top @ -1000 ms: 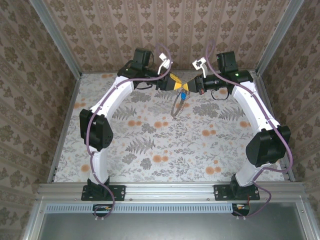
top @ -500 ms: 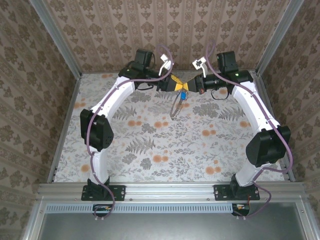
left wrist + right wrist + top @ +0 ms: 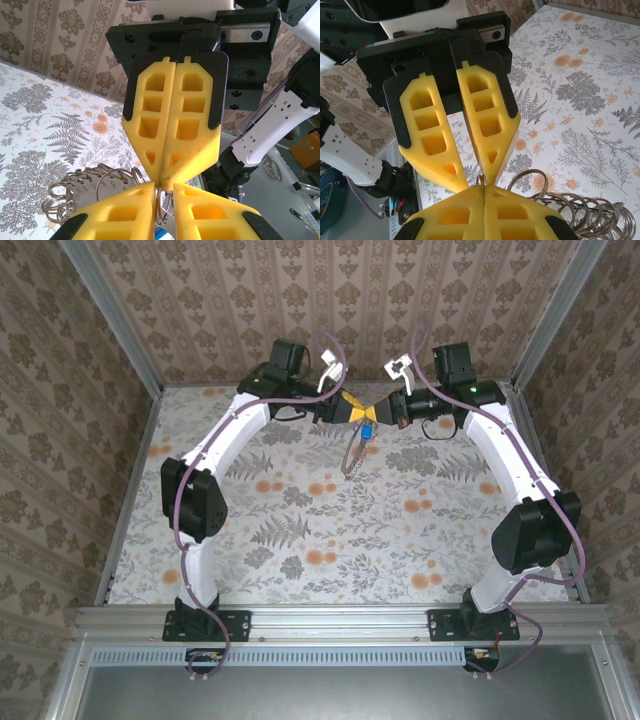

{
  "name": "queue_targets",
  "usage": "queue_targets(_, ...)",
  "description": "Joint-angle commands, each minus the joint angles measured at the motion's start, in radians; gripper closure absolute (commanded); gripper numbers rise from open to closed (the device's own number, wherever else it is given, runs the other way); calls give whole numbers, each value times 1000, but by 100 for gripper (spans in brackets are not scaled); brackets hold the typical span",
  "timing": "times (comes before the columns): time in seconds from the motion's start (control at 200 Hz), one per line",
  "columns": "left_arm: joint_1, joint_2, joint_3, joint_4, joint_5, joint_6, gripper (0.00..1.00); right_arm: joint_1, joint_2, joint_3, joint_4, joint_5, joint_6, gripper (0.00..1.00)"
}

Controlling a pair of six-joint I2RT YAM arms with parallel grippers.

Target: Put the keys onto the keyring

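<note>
High over the far middle of the table my two grippers meet tip to tip. My right gripper (image 3: pixel 376 414) (image 3: pixel 484 189) is shut on the keyring's thin metal ring (image 3: pixel 163 207). My left gripper (image 3: pixel 360 413) (image 3: pixel 164 194) faces it, jaws a narrow gap apart, and the ring stands in that gap against one finger. The keyring's beige chain of loops (image 3: pixel 350 453) (image 3: pixel 580 210) hangs from the ring clear of the table. The blue-headed key (image 3: pixel 368 430) (image 3: pixel 162 236) hangs just under the meeting fingertips; I cannot tell what bears it.
Patterned walls with metal frame posts (image 3: pixel 110 330) close in the floral table (image 3: pixel 300 530) on three sides. A metal rail (image 3: pixel 340 620) with both arm bases runs along the near edge. Purple cables (image 3: pixel 325 340) loop above the wrists.
My left gripper's jaws have narrowed around the ring. Both arms, the key and the hanging chain have hardly moved.
</note>
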Motion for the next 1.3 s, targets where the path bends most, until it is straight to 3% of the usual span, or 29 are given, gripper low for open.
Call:
queue_targets(0.0,-25,2,-3,-60,66,50,87,-8,-1,2,59,-9,9,100)
queue_targets(0.12,-30,4,-3,-76,66,69,100,-7,-2,-1,65,-15,14,100)
queue_targets(0.305,-37,4,-10,-51,69,57,100,-7,-5,-9,88,-29,33,100)
queue_targets(0.43,-41,-10,-41,48,23,-23,100,-7,-18,-23,124,-39,64,100)
queue_targets(0.53,-37,-32,-95,205,-25,-141,100,-19,-54,-65,206,-32,119,73)
queue_targets(0.61,-32,-55,-131,303,-44,-211,100,-45,-99,-121,295,-36,183,63)
queue_targets(0.85,-32,-106,-159,410,-80,-283,100,-122,-258,-355,552,-1,353,58)
queue_targets(1.125,-37,-143,-164,474,-115,-346,100,-119,-385,-615,812,1,482,53)
queue_targets(1.29,-41,-155,-161,487,-126,-361,100,-99,-382,-660,883,-1,505,52)
